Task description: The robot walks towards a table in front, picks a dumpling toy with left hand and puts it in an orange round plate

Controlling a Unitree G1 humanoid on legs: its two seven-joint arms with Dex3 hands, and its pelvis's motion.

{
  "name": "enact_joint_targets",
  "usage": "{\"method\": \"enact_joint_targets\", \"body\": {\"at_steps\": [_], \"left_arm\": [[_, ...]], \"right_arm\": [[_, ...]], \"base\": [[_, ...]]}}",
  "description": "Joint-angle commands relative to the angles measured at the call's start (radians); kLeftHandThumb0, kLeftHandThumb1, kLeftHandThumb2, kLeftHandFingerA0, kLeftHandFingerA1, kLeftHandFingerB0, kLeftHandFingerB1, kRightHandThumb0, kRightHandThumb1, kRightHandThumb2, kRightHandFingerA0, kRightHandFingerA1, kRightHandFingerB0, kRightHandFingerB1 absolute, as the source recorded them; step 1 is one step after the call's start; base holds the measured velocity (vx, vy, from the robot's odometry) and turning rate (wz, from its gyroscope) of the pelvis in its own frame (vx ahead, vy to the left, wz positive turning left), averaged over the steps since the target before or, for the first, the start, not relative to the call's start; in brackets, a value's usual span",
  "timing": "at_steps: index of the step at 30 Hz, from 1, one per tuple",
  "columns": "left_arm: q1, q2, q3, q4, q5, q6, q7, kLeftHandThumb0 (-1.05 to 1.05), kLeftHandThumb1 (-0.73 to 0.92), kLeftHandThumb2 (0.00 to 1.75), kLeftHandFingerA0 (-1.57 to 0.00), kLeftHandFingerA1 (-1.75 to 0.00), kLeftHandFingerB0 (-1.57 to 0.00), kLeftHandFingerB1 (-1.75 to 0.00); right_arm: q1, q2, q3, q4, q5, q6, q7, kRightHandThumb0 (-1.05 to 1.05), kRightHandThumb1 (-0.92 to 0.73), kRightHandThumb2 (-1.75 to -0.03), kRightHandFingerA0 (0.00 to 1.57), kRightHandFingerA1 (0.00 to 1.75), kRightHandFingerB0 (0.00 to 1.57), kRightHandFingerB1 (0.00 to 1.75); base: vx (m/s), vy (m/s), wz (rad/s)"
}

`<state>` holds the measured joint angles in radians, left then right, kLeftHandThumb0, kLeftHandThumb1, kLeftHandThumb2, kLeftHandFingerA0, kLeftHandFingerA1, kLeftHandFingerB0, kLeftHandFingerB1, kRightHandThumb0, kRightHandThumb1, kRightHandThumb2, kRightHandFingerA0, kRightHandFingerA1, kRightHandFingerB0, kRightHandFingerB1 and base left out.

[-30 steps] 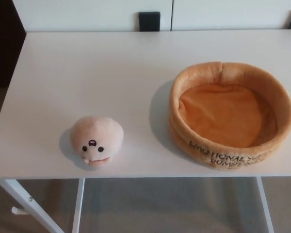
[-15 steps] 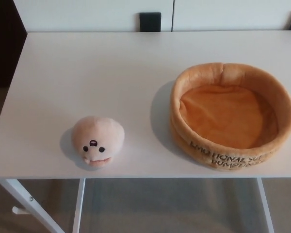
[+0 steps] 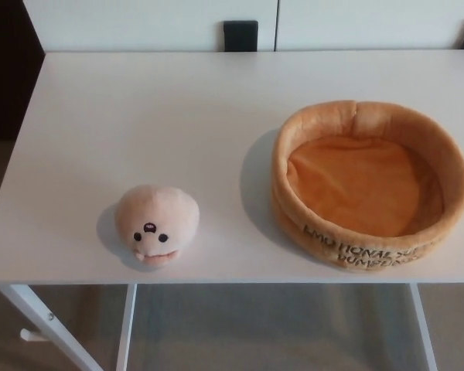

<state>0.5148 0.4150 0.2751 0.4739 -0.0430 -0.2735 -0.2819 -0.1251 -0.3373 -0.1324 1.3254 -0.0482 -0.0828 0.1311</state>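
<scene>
- Neither the left hand nor the right hand shows anywhere in the head view, so whether either is spread, clenched or holding anything cannot be told; no arm or forearm shows either.
- The dumpling toy [image 3: 156,225] lies on the white bench [image 3: 162,108] near its front edge, toward the robot's left. It is a pale pink, rounded plush with a small face turned toward the camera, and nothing is touching it.
- The orange round plate [image 3: 447,158] stands on the same bench toward the robot's right, well apart from the toy, with bare bench top between them. It is a soft, padded ring with a raised wall and dark lettering along its front; its inside is empty.
- Beyond the far edge of the bench a pale wall or cabinet front shows, with a dark block [image 3: 240,35] at its foot; under the near edge the white bench legs [image 3: 126,328] and the floor are visible.
- Progress, as I judge it: the robot appears to be at the bench, since both things sit close under the camera, so the approach looks done or nearly so.
- Still to do: bring the left hand in from the left side, close it round the toy, lift it, carry it across to the right over the padded wall, and let it go inside the plate. None of these steps has begun as far as can be seen.
</scene>
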Motion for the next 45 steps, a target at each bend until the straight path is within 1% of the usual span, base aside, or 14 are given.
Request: {"method": "enact_joint_targets", "body": {"at_steps": [1, 5, 7, 11, 14, 15, 18, 19, 23, 25, 29, 30, 34, 45], "left_arm": [[0.410, 0.169, 0.672, -1.060, -0.574, -0.083, -0.234, -0.19, 0.50, 0.55, -0.68, -0.44, -0.25, -0.30], [0.325, 0.237, 0.754, -1.110, -0.586, -0.033, -0.206, -0.17, 0.51, 0.55, -0.84, -0.51, -0.25, -0.30], [0.206, 0.316, 0.775, -1.143, -0.559, 0.005, -0.171, -0.08, 0.33, 0.81, -0.30, -0.55, -0.12, -0.47], [-0.011, 0.474, 0.745, -1.198, -0.467, 0.123, -0.121, -0.15, 0.42, 0.53, -0.29, -0.36, -0.25, -0.30], [-0.086, 0.530, 0.704, -1.221, -0.420, 0.186, -0.105, -0.12, 0.41, 0.53, -0.28, -0.37, -0.24, -0.30], [-0.131, 0.556, 0.650, -1.224, -0.392, 0.222, -0.096, -0.10, 0.31, 0.83, -0.11, -0.52, -0.09, -0.51], [-0.175, 0.580, 0.599, -1.224, -0.365, 0.250, -0.090, -0.10, 0.31, 0.83, -0.11, -0.52, -0.09, -0.51], [-0.291, 0.624, 0.460, -1.192, -0.269, 0.274, -0.076, -0.17, 0.37, 0.52, -0.21, -0.35, -0.15, -0.30], [-0.406, 0.671, 0.317, -1.161, -0.188, 0.335, -0.084, -0.25, 0.11, 0.73, -0.01, -0.49, 0.00, -0.48], [-0.466, 0.695, 0.241, -1.139, -0.135, 0.350, -0.096, -0.42, 0.27, 0.76, -0.07, -0.47, 0.00, -0.40], [-0.546, 0.727, 0.140, -1.133, -0.075, 0.387, -0.110, -0.64, 0.35, 0.54, -0.13, -0.37, -0.08, -0.27], [-0.575, 0.737, 0.104, -1.141, -0.063, 0.420, -0.110, -0.46, 0.28, 0.76, -0.05, -0.46, 0.00, -0.39], [-0.714, 0.736, -0.054, -1.120, -0.005, 0.469, -0.118, -0.59, 0.39, 0.53, -0.10, -0.33, -0.09, -0.26], [-0.833, 0.652, -0.330, -1.117, 0.187, 0.574, -0.134, -0.35, 0.40, 0.56, -0.08, -0.25, -0.07, -0.29]], "right_arm": [[0.009, -0.017, -0.012, -0.002, 0.004, 0.009, -0.022, -0.24, -0.50, -0.55, 0.84, 0.51, 0.41, 0.34], [0.007, -0.015, -0.007, -0.001, -0.001, 0.014, -0.024, -0.25, -0.50, -0.56, 0.86, 0.53, 0.40, 0.34], [0.011, -0.014, -0.013, -0.001, 0.005, 0.011, -0.020, -0.22, -0.49, -0.55, 0.78, 0.47, 0.42, 0.34], [0.014, -0.013, -0.017, -0.001, 0.010, 0.009, -0.017, -0.24, -0.52, -0.55, 0.77, 0.47, 0.41, 0.34], [0.016, -0.012, -0.013, 0.001, 0.005, 0.011, -0.023, -0.23, -0.51, -0.55, 0.77, 0.47, 0.41, 0.34], [0.020, -0.011, -0.013, 0.002, 0.005, 0.010, -0.021, -0.22, -0.51, -0.55, 0.80, 0.49, 0.41, 0.34], [0.025, -0.011, -0.013, 0.001, 0.006, 0.008, -0.017, -0.22, -0.51, -0.55, 0.80, 0.49, 0.41, 0.34], [0.023, -0.010, -0.011, 0.000, 0.003, 0.003, -0.018, -0.24, -0.50, -0.56, 0.86, 0.54, 0.40, 0.34], [0.027, -0.007, -0.015, -0.002, 0.009, 0.001, -0.012, -0.22, -0.51, -0.55, 0.77, 0.48, 0.41, 0.34], [0.028, -0.007, -0.014, -0.002, 0.007, 0.001, -0.013, -0.21, -0.50, -0.55, 0.77, 0.48, 0.41, 0.34], [0.035, -0.008, -0.013, 0.000, 0.005, -0.002, -0.012, -0.20, -0.50, -0.55, 0.75, 0.48, 0.42, 0.34], [0.035, -0.008, -0.012, 0.000, 0.003, -0.001, -0.013, -0.22, -0.50, -0.55, 0.81, 0.51, 0.42, 0.34], [0.019, -0.009, -0.020, -0.004, 0.012, 0.002, -0.011, -0.23, -0.50, -0.55, 0.82, 0.54, 0.41, 0.34], [0.016, -0.011, -0.007, -0.001, -0.005, 0.014, -0.015, -0.20, -0.51, -0.56, 0.83, 0.52, 0.40, 0.34]], "base": [[0.00, 0.000, 0.00], [0.00, 0.000, 0.00], [0.00, 0.000, 0.00], [0.00, 0.000, 0.00], [0.00, 0.000, 0.00], [0.00, 0.000, 0.00], [0.00, 0.000, 0.00], [0.00, 0.000, 0.00], [0.00, 0.000, 0.00], [0.00, 0.000, 0.00], [0.00, 0.000, 0.00], [0.00, 0.000, 0.00], [0.00, 0.000, 0.00], [0.00, 0.000, 0.00]]}}
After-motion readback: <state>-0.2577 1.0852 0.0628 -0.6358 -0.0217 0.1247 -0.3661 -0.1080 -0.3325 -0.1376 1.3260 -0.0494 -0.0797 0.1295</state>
